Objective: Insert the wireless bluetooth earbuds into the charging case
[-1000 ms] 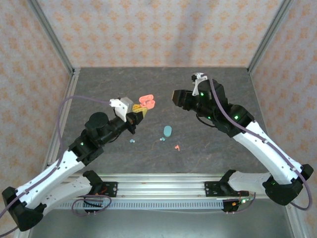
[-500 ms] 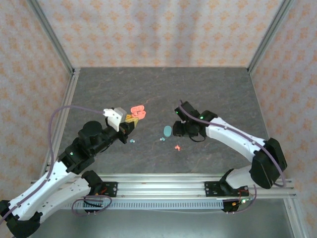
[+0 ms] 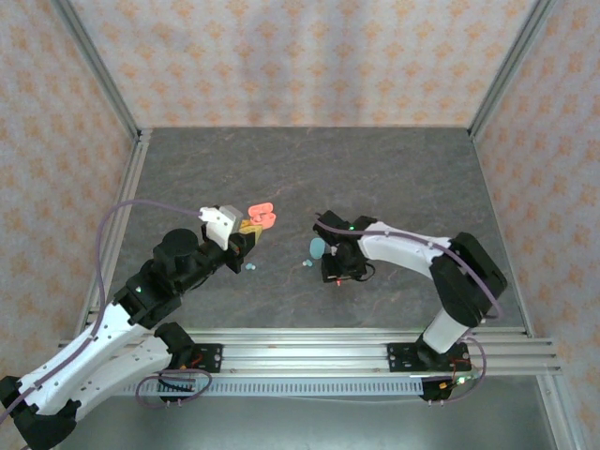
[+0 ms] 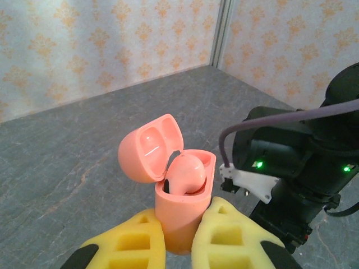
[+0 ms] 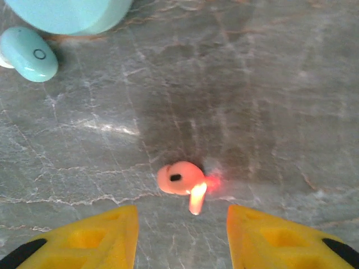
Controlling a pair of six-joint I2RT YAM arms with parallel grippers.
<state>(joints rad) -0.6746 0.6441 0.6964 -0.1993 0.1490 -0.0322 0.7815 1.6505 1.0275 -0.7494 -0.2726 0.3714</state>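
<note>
Left gripper [image 4: 178, 238] pinches the open coral charging case [image 4: 180, 210]; I see 1 seated coral earbud [image 4: 185, 172] inside. Right gripper [image 5: 180, 227] is spread, low over 1 loose coral earbud [image 5: 178, 179] on the table [image 5: 280, 84]. Teal earbud [image 5: 28, 53] lies far-left, beside the teal case [image 5: 67, 11].

Coral pink: the charging case [image 4: 179, 216] and the coral earbud [image 5: 179, 178]. The teal earbud [image 5: 28, 53] is pale blue-green. The desk [image 5: 280, 84] is grey with white veins; the walls [image 4: 84, 45], peach with orange floral motifs.

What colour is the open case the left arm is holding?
The pill-shaped case is coral pink all over; clearest in the left wrist view.
</note>
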